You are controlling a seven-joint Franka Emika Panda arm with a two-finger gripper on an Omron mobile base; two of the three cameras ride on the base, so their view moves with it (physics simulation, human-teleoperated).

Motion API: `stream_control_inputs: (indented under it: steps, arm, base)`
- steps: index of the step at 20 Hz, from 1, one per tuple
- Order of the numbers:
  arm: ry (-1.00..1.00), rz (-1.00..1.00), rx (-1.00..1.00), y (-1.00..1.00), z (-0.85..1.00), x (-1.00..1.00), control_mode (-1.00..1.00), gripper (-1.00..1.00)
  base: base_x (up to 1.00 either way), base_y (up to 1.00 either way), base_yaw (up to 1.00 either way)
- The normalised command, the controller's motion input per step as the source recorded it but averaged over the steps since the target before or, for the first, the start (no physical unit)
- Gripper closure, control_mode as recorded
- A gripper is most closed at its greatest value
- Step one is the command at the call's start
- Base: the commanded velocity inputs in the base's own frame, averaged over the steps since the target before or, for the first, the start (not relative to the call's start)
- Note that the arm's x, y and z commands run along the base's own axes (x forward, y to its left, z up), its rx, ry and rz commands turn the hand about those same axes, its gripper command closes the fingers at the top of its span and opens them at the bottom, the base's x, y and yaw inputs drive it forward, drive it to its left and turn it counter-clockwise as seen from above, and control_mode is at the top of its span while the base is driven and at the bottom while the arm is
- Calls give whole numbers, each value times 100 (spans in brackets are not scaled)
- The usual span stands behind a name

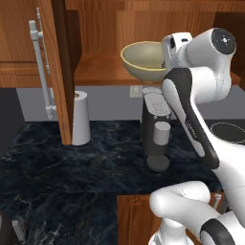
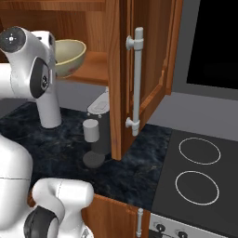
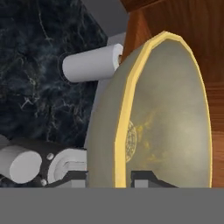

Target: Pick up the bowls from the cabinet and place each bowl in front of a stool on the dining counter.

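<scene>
Claw [image 3: 114, 178] is clamped on the yellowish rim of the olive-tan bowl [image 3: 166, 118], with the paper towel roll [image 3: 89, 64] beyond it over the counter [image 3: 30, 65].

— What's down low in the frame?
— A black marbled stone countertop [image 1: 72, 167], a white paper towel roll [image 1: 80, 117] at left, a grey coffee machine [image 1: 155, 129] at centre.
— Lower right?
— A black glass cooktop [image 2: 200, 172], grey wall [image 2: 204, 111] above.

The bowl [image 1: 143, 60] is held in the claw at the front of the open cabinet [image 1: 103, 67], at twelve o'clock from the coffee machine [image 1: 155, 129] on the counter [image 1: 72, 167] below. A paper towel roll [image 1: 80, 117] stands at the machine's nine o'clock, the cooktop [image 2: 197, 172] at its three o'clock.
</scene>
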Motion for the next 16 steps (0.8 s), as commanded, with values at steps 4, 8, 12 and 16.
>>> stream_control_inputs:
  steps: [4, 8, 12, 16]
  arm:
    - [11, -8, -1, -50, 0, -100, -100, 100]
    - [0, 0, 0, -24, -15, -100, -100, 100]
    - [-8, 0, 0, -8, -30, -100, -100, 100]
    - [-2, 2, 0, -2, -32, -100, -100, 100]
  base:
    - [0, 0, 0]
    - [0, 0, 0]
    - [0, 0, 0]
    - [0, 0, 0]
